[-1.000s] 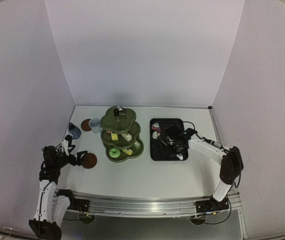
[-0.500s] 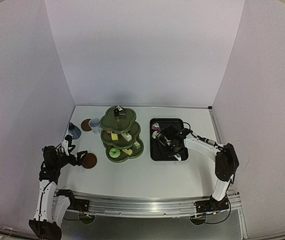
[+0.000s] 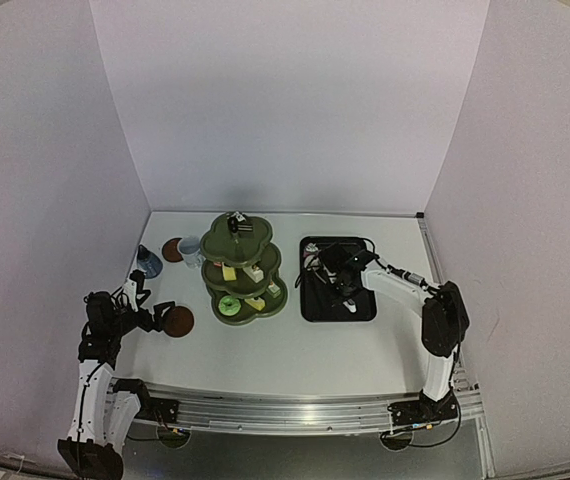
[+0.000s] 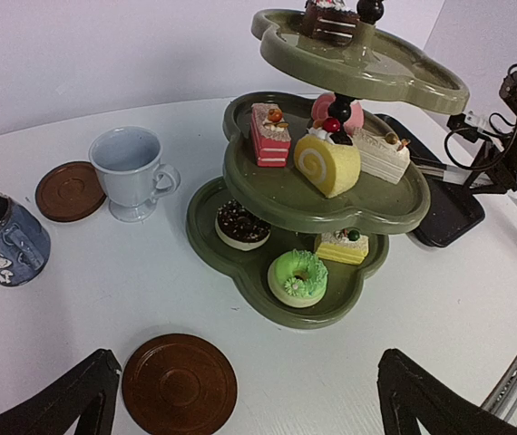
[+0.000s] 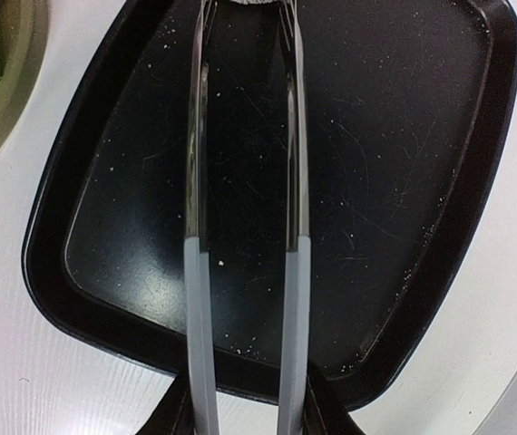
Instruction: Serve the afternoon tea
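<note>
The olive-green three-tier stand point(image 3: 243, 270) carries several cakes: a green donut point(image 4: 297, 277), a yellow roll point(image 4: 327, 163), a pink slice point(image 4: 269, 134) and a chocolate cake point(image 4: 329, 20) on top. A white mug point(image 4: 131, 172), a blue-grey pot point(image 4: 4, 237) and a brown coaster point(image 4: 70, 190) stand to its left. My left gripper point(image 4: 245, 399) is open, with the second coaster point(image 4: 179, 384) just ahead of its left finger. My right gripper point(image 5: 245, 412) is shut on the metal tongs point(image 5: 293, 181) over the black tray point(image 5: 395, 181). The tongs point toward a small cake point(image 3: 311, 262) on the tray.
White walls close in the table on three sides. The stand's bottom tier point(image 5: 4, 91) lies just left of the tray point(image 3: 337, 300). The right arm's cable point(image 4: 476, 149) loops over the tray's far right corner.
My right gripper has carried the tongs across the tray toward its far left corner. The left arm has not moved.
</note>
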`<state>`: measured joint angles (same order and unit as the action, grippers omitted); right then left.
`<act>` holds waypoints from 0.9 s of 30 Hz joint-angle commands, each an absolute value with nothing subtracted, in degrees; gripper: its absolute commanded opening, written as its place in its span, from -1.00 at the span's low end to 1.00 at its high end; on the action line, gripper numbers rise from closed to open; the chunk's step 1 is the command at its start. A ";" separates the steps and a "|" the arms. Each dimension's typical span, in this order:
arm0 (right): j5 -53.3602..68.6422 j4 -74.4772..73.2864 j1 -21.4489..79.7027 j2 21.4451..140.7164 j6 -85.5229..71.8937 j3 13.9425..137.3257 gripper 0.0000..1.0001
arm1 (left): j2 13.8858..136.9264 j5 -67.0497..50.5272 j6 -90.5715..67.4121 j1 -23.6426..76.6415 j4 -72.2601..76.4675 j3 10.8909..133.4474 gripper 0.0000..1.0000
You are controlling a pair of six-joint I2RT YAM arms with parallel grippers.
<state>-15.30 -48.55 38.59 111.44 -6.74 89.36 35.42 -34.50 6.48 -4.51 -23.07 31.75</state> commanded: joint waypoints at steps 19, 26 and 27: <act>-15.89 -46.48 38.58 109.24 -10.34 90.63 -1.00 | 35.65 -34.79 7.56 -4.70 -22.74 32.87 0.99; -18.06 -46.46 38.58 106.55 -10.17 89.76 -1.00 | 35.67 -34.82 7.50 -4.72 -22.67 32.87 0.99; -18.21 -46.43 38.58 106.08 -10.04 89.64 -1.00 | 35.62 -34.81 7.49 -4.72 -22.68 32.87 0.99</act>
